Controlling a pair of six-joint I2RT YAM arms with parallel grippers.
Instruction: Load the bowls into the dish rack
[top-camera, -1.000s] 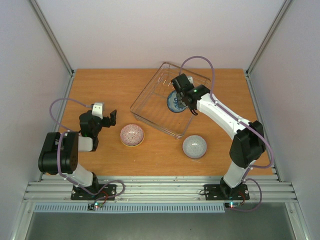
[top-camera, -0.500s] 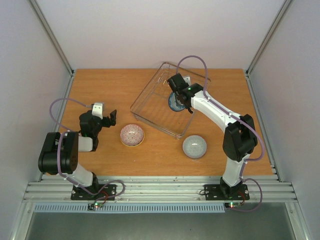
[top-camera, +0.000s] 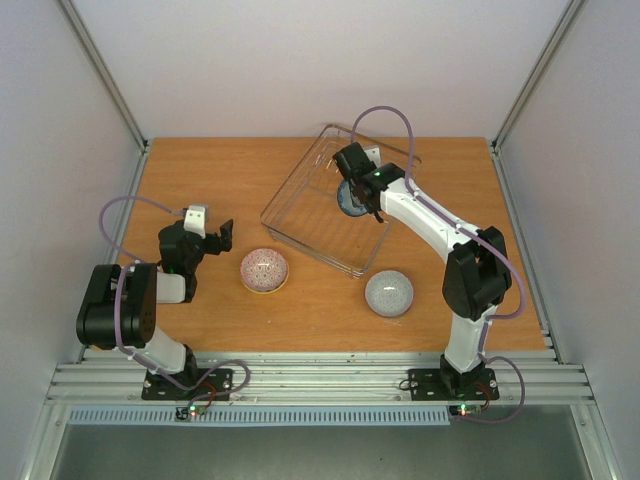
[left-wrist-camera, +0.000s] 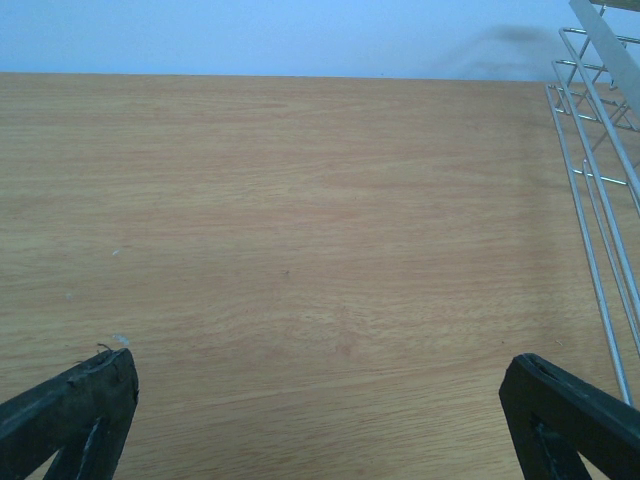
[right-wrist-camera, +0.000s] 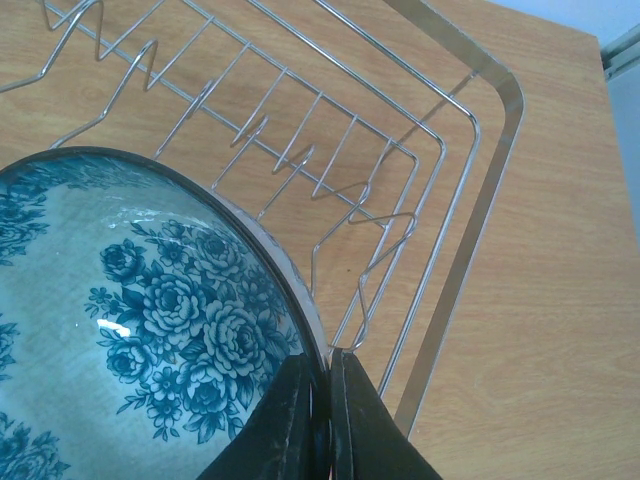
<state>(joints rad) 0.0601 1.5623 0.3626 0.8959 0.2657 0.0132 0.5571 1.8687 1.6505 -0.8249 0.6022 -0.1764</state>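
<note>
So the right claw (top-camera: 351, 193) is clamped on the rim of the blue bowl (right-wrist-camera: 150, 330), both fingers squeezed tight together with the edge between them. The bowl has a pale glazed inside covered in dark blue roses and leaves, plus a thin dark rim, and it's tipped up on edge. It's inside the rack (top-camera: 300, 215), toward the rack's 2 o'clock side, right by the zigzag wire prongs.

The rack is shiny wire with a flat metal band round the top, sitting skewed on the table (top-camera: 200, 180).

The pink bowl (top-camera: 264, 270) sits on the wood at the rack's 7 o'clock, the grey bowl (top-camera: 389, 293) at its 5 o'clock, just outside it.

The left claw (left-wrist-camera: 315, 370) is spread wide, holding nothing, low over bare wood at the pink bowl's 10 o'clock.
</note>
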